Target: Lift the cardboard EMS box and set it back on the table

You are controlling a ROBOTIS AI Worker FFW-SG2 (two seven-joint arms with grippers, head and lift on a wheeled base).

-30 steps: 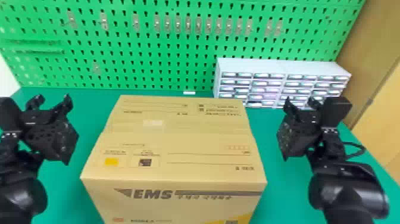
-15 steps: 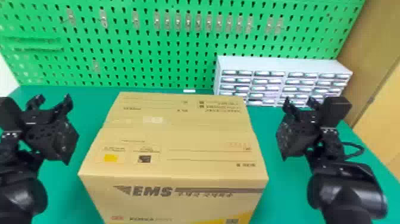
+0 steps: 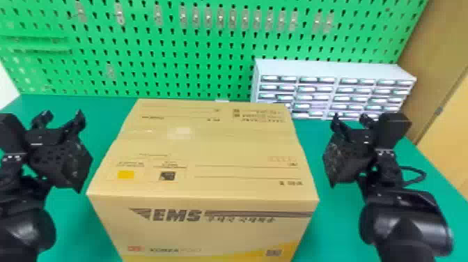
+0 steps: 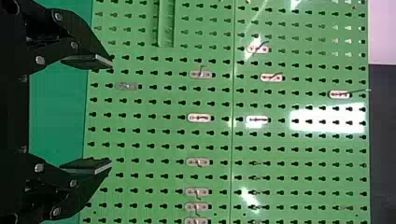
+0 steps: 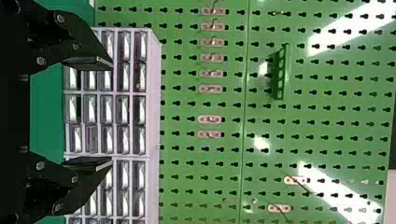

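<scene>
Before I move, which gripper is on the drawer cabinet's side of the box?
The right gripper: it hangs to the right of the EMS box, with the drawer cabinet beyond; the left gripper is on the opposite side.

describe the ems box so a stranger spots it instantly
Find the green pegboard behind the table. Before it, between the left arm and right arm, is the cardboard EMS box. It is one big tan block with a yellow square on top, unlike the pale, many-drawered cabinet.
</scene>
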